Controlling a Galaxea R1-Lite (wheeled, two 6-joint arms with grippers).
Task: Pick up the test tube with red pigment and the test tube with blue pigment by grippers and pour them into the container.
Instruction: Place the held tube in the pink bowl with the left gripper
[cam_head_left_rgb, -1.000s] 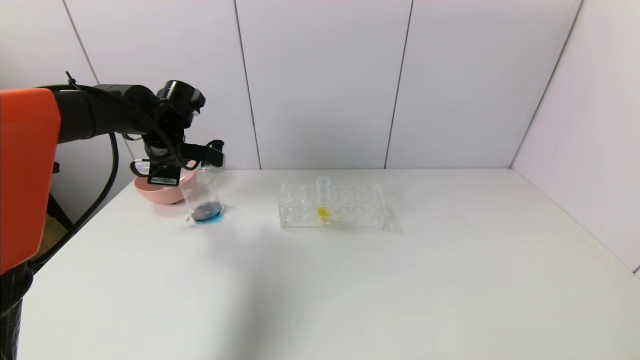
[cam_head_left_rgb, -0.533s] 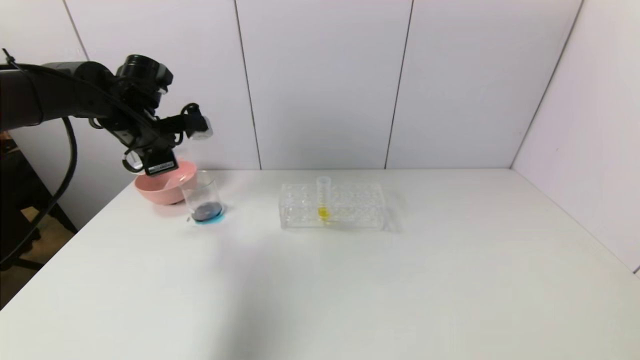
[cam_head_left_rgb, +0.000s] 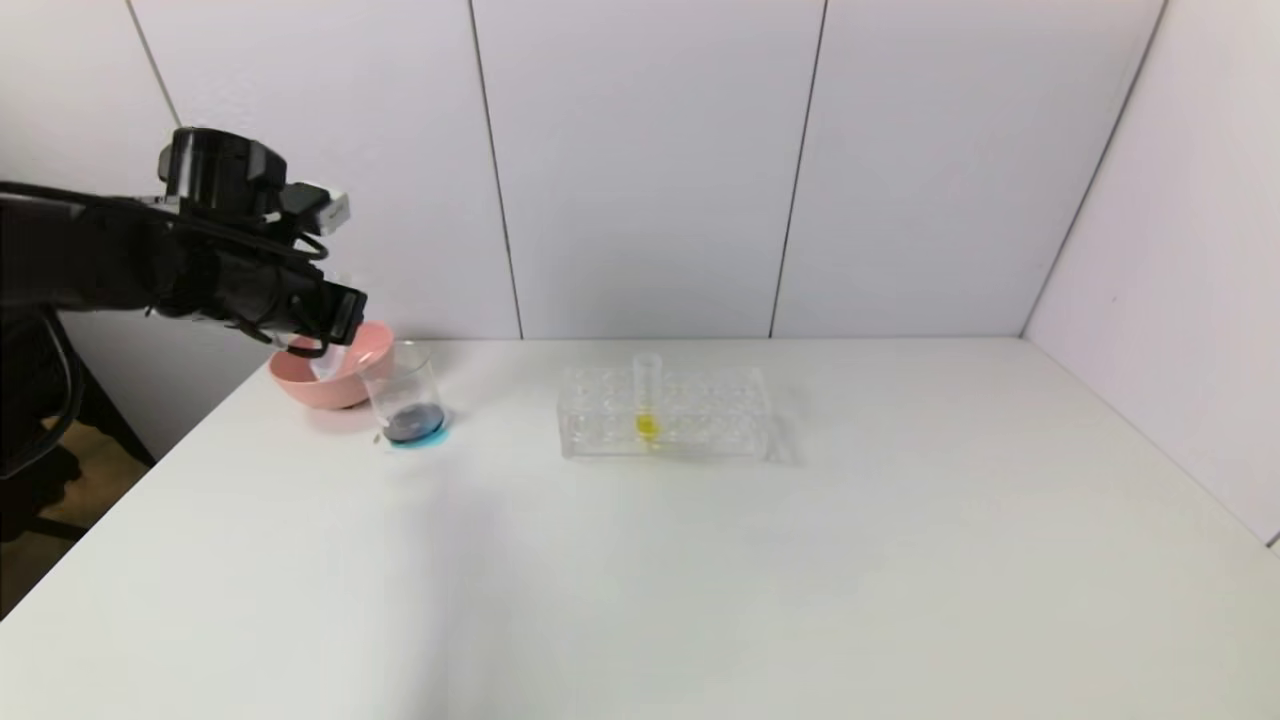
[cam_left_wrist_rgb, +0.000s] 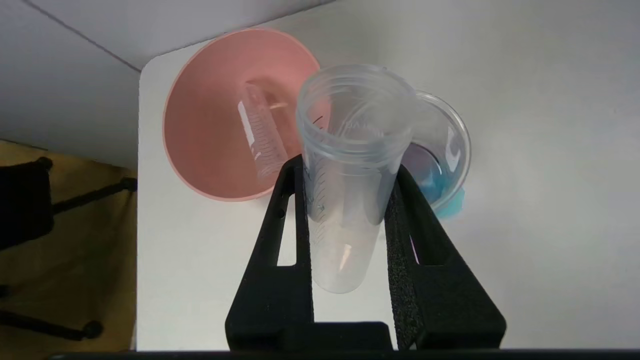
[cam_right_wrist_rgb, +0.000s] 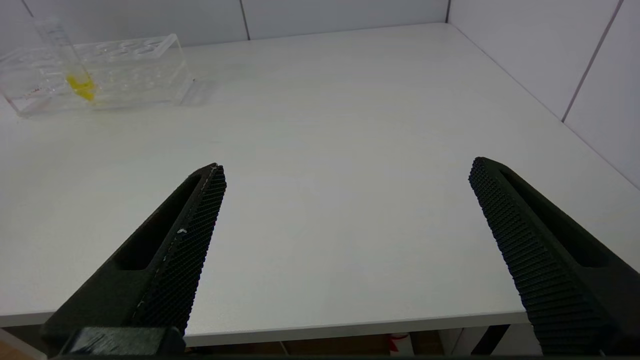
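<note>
My left gripper (cam_head_left_rgb: 330, 320) hangs over the near rim of the pink bowl (cam_head_left_rgb: 310, 385), just left of the container (cam_head_left_rgb: 405, 400). In the left wrist view it (cam_left_wrist_rgb: 348, 167) is shut on a clear, empty test tube (cam_left_wrist_rgb: 350, 125) with graduation marks, its open mouth towards the bowl and beaker. The container (cam_left_wrist_rgb: 450, 145) is a clear beaker holding dark blue-purple liquid. No tube in view holds red or blue pigment. A second empty tube (cam_left_wrist_rgb: 257, 135) lies in the bowl (cam_left_wrist_rgb: 210, 125). My right gripper (cam_right_wrist_rgb: 345, 172) is open and empty over the table's front edge.
A clear rack (cam_head_left_rgb: 665, 415) stands mid-table with one upright tube of yellow liquid (cam_head_left_rgb: 646, 400); both also show in the right wrist view, the rack (cam_right_wrist_rgb: 125, 70) and the yellow tube (cam_right_wrist_rgb: 75, 75). The table's left edge lies just beyond the bowl.
My left gripper rose from just above the beaker, swung left and turned its wrist, and now holds the tube over the pink bowl. The beaker and rack have not moved.
</note>
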